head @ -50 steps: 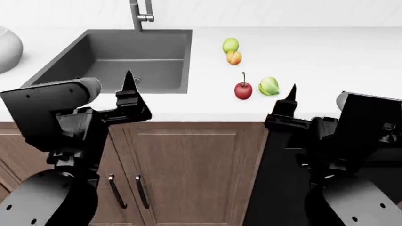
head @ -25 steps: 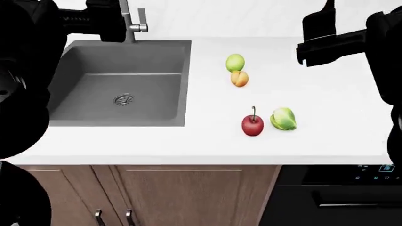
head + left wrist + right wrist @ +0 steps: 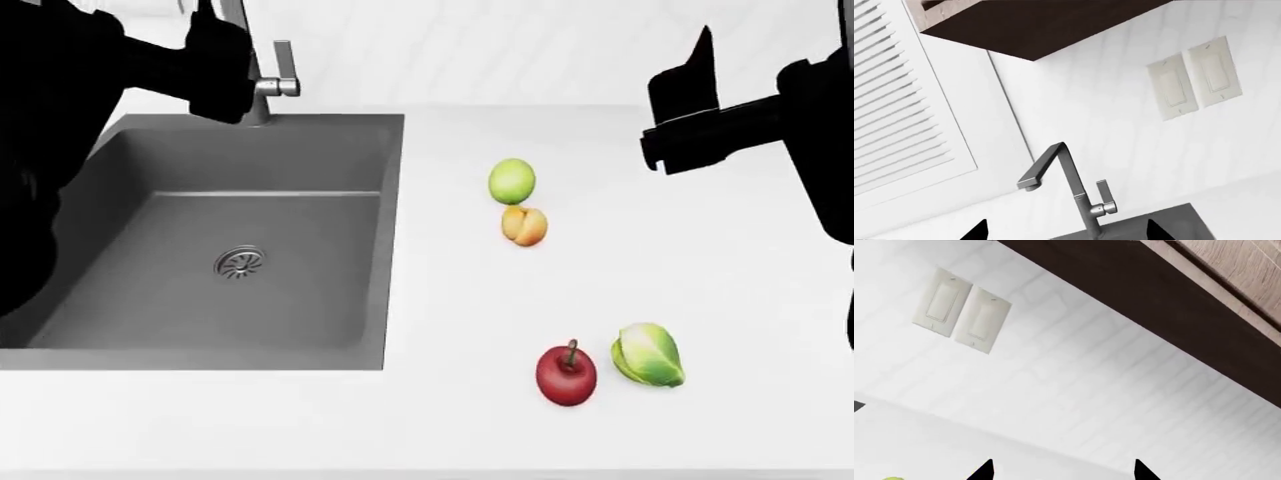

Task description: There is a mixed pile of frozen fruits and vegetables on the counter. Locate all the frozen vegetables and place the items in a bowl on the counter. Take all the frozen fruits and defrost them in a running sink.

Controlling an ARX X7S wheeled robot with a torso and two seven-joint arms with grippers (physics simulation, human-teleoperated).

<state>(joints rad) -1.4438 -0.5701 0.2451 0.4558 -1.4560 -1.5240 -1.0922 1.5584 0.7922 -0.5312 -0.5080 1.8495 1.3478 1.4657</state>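
Currently you are holding the right end effector (image 3: 683, 105) raised, released and empty, beyond the produce; the brussels sprout (image 3: 649, 354) is lying on the counter (image 3: 747, 300) nearer you, beside the cherry (image 3: 566, 374). Left end effector (image 3: 220, 55) is in front of the faucet (image 3: 260, 80), tips parted.

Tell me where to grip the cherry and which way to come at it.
Grip the red cherry across its round body, coming straight down from above. Its stem points up and looks too thin to hold. Close the fingers front to back, since the leafy sprout sits close on one side.
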